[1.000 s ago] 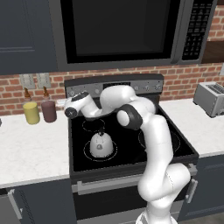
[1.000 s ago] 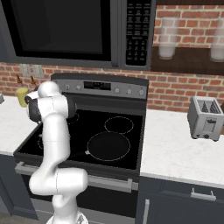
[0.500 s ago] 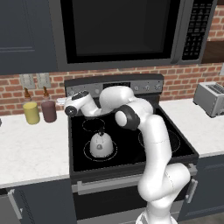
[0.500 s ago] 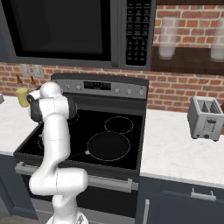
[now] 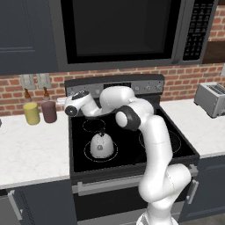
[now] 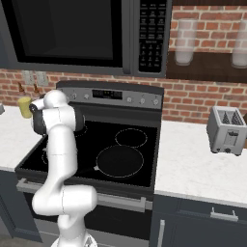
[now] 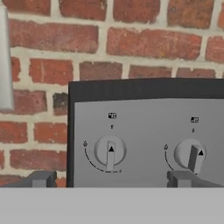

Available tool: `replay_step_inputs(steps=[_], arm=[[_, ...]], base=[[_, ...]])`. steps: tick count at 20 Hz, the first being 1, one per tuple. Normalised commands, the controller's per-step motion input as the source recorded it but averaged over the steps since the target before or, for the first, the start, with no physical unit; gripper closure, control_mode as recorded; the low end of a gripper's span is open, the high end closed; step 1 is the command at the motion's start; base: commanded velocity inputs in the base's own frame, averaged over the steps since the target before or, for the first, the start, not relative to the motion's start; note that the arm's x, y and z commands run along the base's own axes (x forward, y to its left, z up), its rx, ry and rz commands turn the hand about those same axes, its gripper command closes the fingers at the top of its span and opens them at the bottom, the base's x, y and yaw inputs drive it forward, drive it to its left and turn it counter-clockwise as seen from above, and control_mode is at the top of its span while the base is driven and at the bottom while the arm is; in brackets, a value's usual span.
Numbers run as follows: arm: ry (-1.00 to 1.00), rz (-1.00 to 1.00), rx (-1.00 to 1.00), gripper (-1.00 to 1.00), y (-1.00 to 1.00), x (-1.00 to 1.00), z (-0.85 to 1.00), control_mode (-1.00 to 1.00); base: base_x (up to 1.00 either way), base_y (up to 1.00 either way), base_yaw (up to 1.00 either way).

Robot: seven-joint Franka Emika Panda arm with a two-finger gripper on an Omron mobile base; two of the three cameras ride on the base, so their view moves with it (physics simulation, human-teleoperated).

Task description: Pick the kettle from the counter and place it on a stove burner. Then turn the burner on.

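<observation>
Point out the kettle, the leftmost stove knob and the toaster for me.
kettle (image 5: 101, 145), left base view, its dome side.
leftmost stove knob (image 7: 110, 151), hand view, its centre bar.
toaster (image 6: 226, 130), right base view, its front face.

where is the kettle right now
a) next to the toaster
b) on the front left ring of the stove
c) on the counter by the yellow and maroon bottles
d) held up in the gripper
b: the kettle sits inside the front left ring of the stove, while the gripper holds nothing and faces the knobs on the back panel.
</observation>
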Motion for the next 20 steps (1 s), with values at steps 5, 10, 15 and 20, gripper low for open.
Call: replay_step_inputs(steps=[5,10,15,20], arm=[[0.00,0.00,0.00,-1.00,-0.01,0.00,-0.02,-1.00],[0.00,0.00,0.00,-1.00,-0.04,0.03,-0.09,-1.00],[0.00,0.00,0.00,-1.00,-0.08,0.03,0.00,-1.00],[0.00,0.00,0.00,-1.00,0.00,0.10,0.01,-1.00]], base=[[0.00,0.00,0.00],[0.00,0.00,0.00],[0.00,0.00,0.00],[0.00,0.00,0.00]])
